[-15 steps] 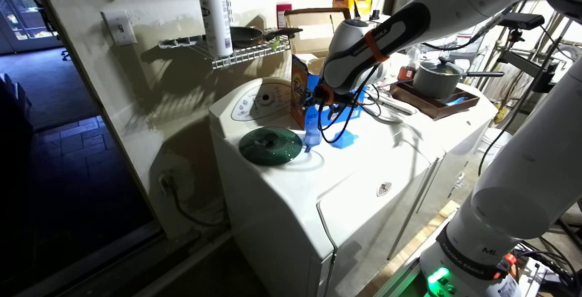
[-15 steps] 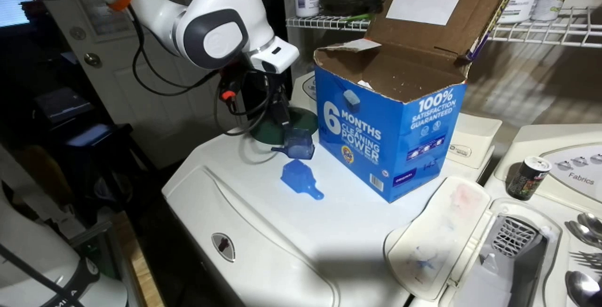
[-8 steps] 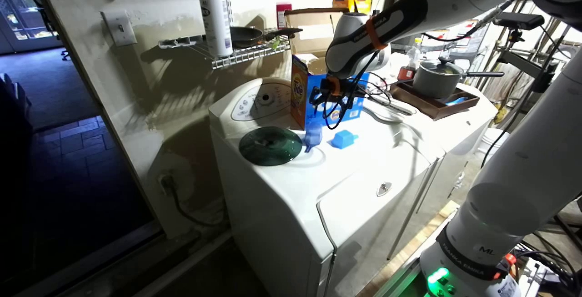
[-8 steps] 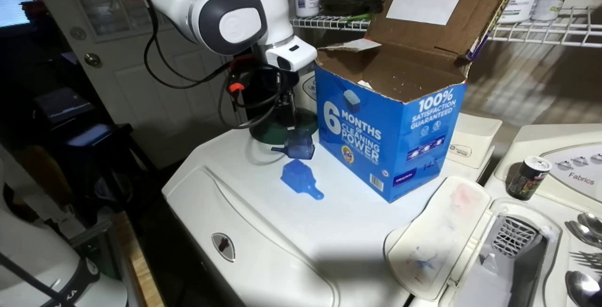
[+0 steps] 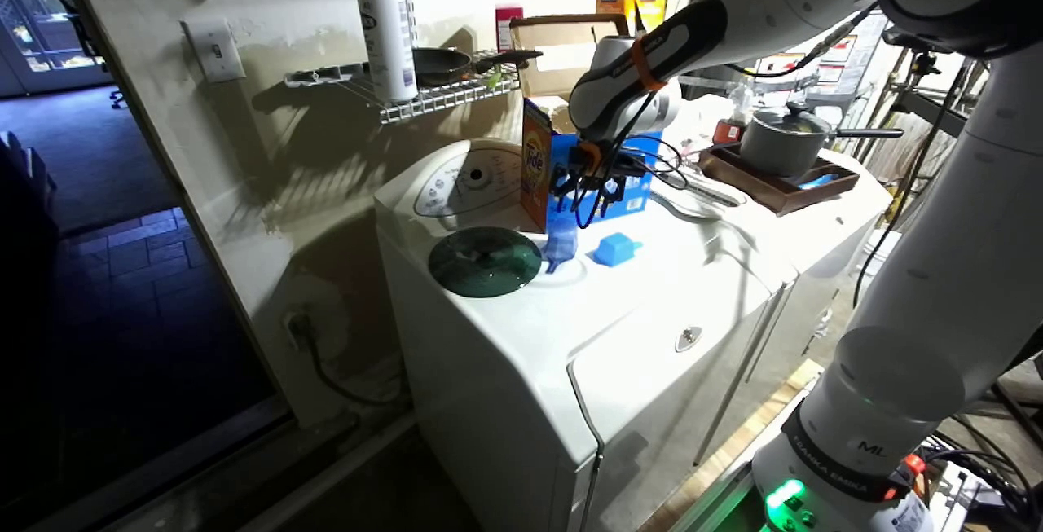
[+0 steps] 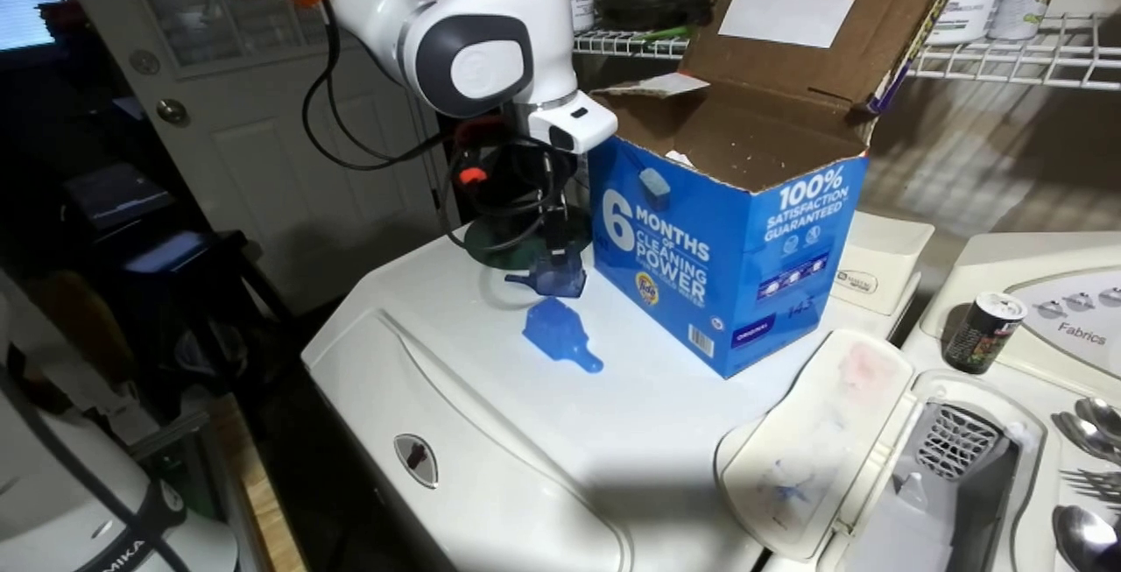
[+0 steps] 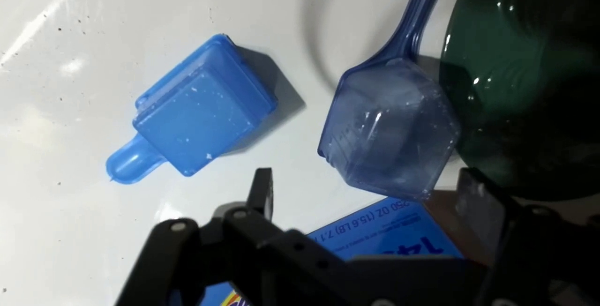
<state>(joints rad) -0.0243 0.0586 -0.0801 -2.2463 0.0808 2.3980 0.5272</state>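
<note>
Hanging above the dark blue scoop (image 7: 391,128), my hand (image 7: 367,189) has its two fingers spread wide apart and holds nothing. The scoop sits below me and a little ahead of my fingertips, on top of the white laundry machine (image 6: 473,335), and it looks like it is upside down. Its handle points away from me. Just beside it, on one finger's side, is a round green dish (image 7: 525,76); I can't tell if the two touch. On my other side lies a light blue scoop (image 7: 194,121). The big blue soap box (image 6: 727,248) stands right beside me with its lid up. To do this well, I think I should go slow and get one finger on each side of the cup part before I squeeze. The finger near the dish needs the most care, so it doesn't bump it. My back should mind the box too. The cup looks smooth and thin, so a soft, even squeeze seems best, and a hard one might make it slip.
</note>
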